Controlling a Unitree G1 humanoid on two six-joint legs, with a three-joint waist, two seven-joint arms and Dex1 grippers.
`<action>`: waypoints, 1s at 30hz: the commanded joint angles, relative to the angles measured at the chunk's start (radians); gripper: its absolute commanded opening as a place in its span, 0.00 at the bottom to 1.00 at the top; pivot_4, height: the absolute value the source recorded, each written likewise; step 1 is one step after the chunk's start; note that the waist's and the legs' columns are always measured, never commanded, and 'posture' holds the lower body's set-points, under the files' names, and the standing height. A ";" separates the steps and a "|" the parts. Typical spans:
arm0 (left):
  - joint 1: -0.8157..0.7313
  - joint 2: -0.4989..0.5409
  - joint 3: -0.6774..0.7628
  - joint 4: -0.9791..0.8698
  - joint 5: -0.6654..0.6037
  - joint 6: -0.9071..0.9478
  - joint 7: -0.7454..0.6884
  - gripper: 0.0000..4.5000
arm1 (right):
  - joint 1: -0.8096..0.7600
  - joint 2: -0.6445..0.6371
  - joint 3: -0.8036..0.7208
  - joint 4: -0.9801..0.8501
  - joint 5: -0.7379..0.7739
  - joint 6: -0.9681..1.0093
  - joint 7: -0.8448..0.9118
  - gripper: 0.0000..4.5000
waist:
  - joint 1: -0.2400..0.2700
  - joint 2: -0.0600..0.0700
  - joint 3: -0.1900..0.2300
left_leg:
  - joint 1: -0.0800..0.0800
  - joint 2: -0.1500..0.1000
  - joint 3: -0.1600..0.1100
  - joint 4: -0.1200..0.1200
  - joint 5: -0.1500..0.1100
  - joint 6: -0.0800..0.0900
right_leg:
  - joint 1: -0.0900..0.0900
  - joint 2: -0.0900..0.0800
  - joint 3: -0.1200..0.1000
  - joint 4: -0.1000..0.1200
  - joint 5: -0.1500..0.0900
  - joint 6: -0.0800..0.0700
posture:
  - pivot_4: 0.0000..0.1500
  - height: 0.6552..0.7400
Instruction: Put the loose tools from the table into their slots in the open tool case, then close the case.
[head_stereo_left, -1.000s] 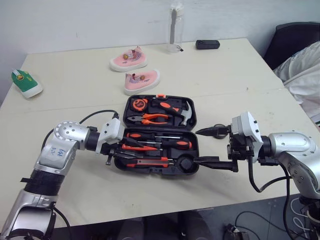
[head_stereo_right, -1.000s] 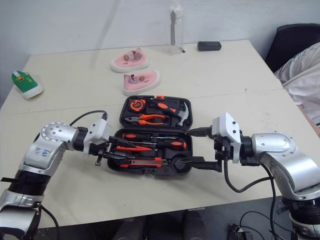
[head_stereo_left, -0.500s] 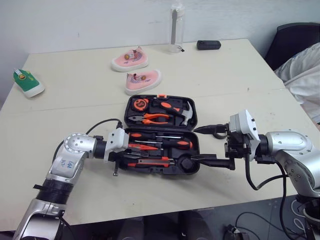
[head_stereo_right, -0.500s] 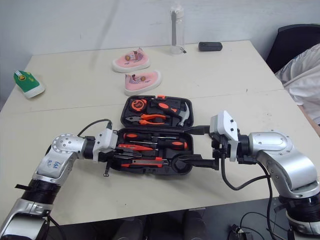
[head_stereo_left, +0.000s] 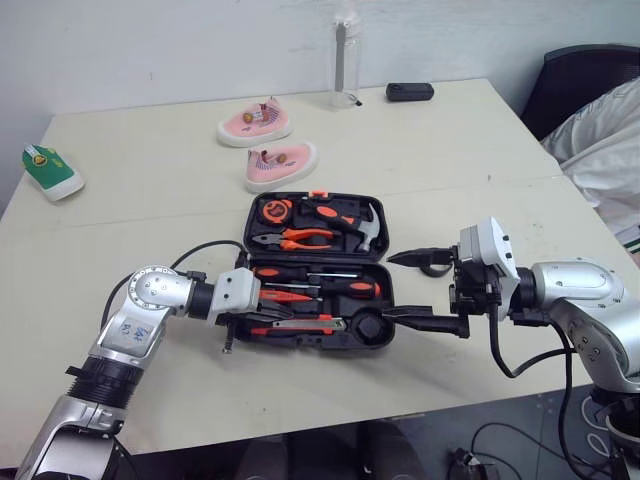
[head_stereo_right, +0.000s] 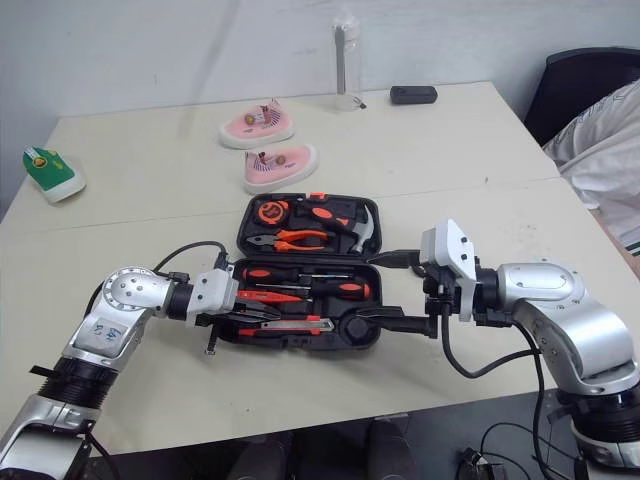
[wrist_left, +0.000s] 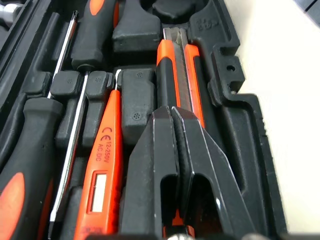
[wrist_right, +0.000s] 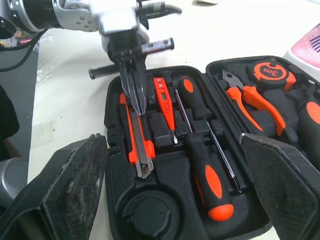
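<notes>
1. Since a second ago my left arm (head_stereo_left: 150, 312) has moved lower over the case (head_stereo_left: 392, 262), and my left jaws have shut over its front tray. My right arm (head_stereo_left: 575, 290) has hardly shifted.
2. My left jaws are pressed together. Their tips sit over the orange knife (wrist_left: 175, 75), which lies in the frontmost slot of the tray. I cannot tell whether they touch it.
3. My right jaws are spread wide at the right end of the case and grip nothing. One jaw is level with the hinge line and the other is by the front right corner.
4. In the middle of the head view the case lies open and flat on the counter (head_stereo_left: 150, 200), with the lid half toward the top of the frame.
5. Beside the knife in the tray are an orange tester (wrist_left: 102, 165) and two screwdrivers (head_stereo_left: 320, 272).
6. The lid half holds pliers (head_stereo_left: 300, 238), a tape measure (head_stereo_left: 275, 210) and a hammer (head_stereo_left: 365, 228).
7. Two pink shoes (head_stereo_left: 282, 165) sit above the case in the frame. A green shoe (head_stereo_left: 50, 172) is at the far left and a bottle (head_stereo_left: 345, 65) at the top.
</notes>
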 joint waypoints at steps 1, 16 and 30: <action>0.034 0.024 -0.080 0.063 0.118 0.027 0.007 0.00 | -0.011 0.008 -0.012 -0.012 0.019 -0.001 -0.008 1.00 | 0.001 0.001 -0.002 | 0.000 0.000 0.000 0.000 0.000 0.000 | 0.000 0.000 0.000 0.000 0.000 0.000 | 1.00 0.85; 0.002 0.129 0.339 -0.366 -0.550 0.648 0.110 0.54 | 0.237 -0.012 -0.354 0.020 0.021 0.035 -0.178 1.00 | 0.008 -0.004 -0.006 | -0.004 0.003 -0.004 0.001 0.000 0.000 | -0.001 -0.001 0.001 0.003 0.000 0.000 | 1.00 0.85; -0.204 0.140 0.320 -0.388 -0.616 0.720 0.110 0.99 | 0.462 -0.194 -0.659 0.181 -0.011 0.006 -0.046 1.00 | 0.013 -0.003 -0.006 | 0.001 -0.002 0.003 0.000 -0.001 0.003 | 0.001 0.001 0.007 -0.001 0.001 0.002 | 1.00 0.85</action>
